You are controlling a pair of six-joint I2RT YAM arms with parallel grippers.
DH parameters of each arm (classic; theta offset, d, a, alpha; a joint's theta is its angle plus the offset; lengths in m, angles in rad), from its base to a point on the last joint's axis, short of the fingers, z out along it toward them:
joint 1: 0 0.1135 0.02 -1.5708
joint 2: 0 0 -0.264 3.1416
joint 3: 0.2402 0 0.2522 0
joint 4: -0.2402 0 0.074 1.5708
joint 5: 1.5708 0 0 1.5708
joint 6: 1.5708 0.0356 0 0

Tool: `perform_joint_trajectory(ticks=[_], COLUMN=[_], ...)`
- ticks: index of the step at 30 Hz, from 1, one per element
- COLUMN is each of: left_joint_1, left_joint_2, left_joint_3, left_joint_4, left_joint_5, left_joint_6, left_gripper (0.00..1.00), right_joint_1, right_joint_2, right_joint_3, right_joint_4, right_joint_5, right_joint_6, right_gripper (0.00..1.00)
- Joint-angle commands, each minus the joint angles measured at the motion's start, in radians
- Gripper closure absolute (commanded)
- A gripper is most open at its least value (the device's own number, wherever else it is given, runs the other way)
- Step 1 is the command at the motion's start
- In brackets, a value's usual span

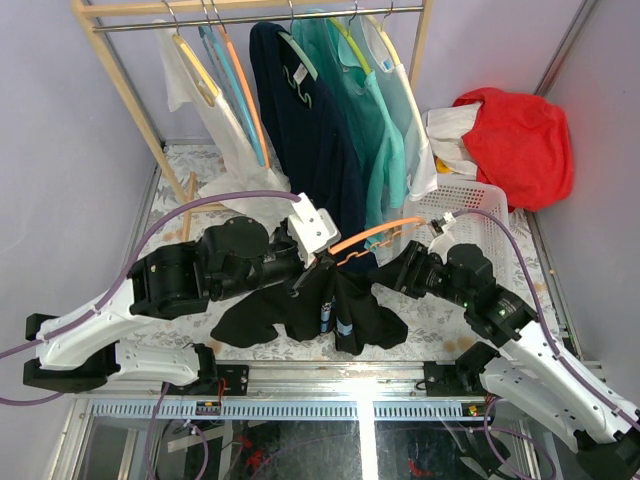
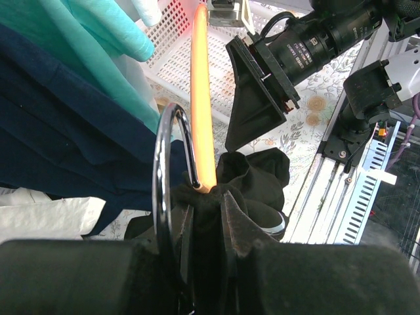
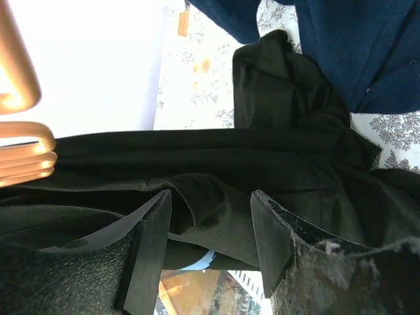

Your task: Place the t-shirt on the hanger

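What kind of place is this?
Probably a robot lab set up like a laundry corner: a clothes rack hung with shirts, a white basket, and two robot arms.

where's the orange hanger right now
In the top view, the thin orange clothes hanger is mid-table, held by the left gripper, above the crumpled black t-shirt.
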Motion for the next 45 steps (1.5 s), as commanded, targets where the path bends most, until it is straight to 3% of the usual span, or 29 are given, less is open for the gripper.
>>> perform_joint_trajectory(ticks=[1,27,39,43,45], left_joint_1=[0.008,0.007,0.008,0.007,0.007], left_joint_2=[-0.014,0.018,0.017,0.018,0.015], left_joint_3=[0.041,0.074,0.076,0.073,0.071], left_joint_4=[0.075,0.074,0.088,0.094,0.096], left_joint_5=[0.003,-0.004,-0.009,-0.008,-0.010], left_joint_6=[-0.002,-0.005,-0.009,-0.010,-0.010], left_gripper=[1.00,1.00,1.00,1.00,1.00], right_joint_1=[0.006,0.009,0.082,0.118,0.119], right_joint_2=[-0.019,-0.044,-0.006,0.013,0.007], right_joint_3=[-0.019,-0.007,-0.010,0.006,0.003], right_joint_4=[0.067,0.073,0.146,0.145,0.136], right_joint_5=[-0.046,-0.094,-0.045,0.007,0.032], right_joint_6=[-0.012,-0.057,-0.034,-0.042,-0.035], right_gripper=[0.44,0.54,0.55,0.65,0.77])
